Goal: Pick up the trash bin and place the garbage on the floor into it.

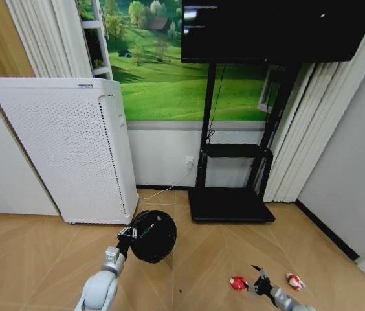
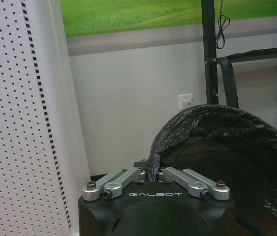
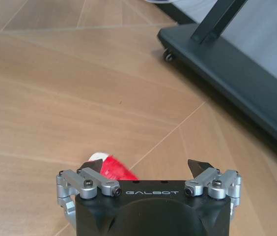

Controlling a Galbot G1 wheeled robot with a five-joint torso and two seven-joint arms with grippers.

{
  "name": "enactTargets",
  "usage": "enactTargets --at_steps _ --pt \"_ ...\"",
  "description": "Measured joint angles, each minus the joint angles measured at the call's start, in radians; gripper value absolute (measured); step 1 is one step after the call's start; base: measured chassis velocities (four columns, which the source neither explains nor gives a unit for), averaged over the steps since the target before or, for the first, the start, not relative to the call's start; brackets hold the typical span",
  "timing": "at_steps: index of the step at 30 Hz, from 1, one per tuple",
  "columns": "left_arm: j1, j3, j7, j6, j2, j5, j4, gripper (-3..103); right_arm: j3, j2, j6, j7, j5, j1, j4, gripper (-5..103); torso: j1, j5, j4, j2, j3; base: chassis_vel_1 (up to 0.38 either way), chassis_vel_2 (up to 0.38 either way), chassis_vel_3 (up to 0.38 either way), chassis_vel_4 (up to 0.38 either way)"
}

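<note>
Head view: left gripper (image 1: 129, 234) clamped on trash bin (image 1: 152, 236) rim, held over the floor (image 1: 40, 259).
Left wrist view: fingers pinch the bin liner.
Right wrist view: right gripper (image 3: 146, 169) spread, red wrapper (image 3: 110, 168) beside one finger, off-centre.

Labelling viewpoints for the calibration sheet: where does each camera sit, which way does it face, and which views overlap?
Head view: on the robot's head, looking forward and down at the herringbone wooden floor; both arms show, the left end effector shut on the small black round trash bin.
Left wrist view: on the left wrist, facing the wall; own end effector pinches the bin's rim.
Right wrist view: on the right wrist, facing down; open right end effector by a red crumpled wrapper.
Head and left wrist views share the bin.
</note>
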Motion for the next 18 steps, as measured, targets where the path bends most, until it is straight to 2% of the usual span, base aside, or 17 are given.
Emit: enactTargets --at_steps 18 --pt "0.012 0.031 -0.002 -0.004 0.001 0.005 -0.013 4 -0.089 0.108 0.021 0.005 -0.063 0.138 -0.217 98 0.0 0.0 0.0002 0.0 0.0 0.0 0.0 0.0 0.0"
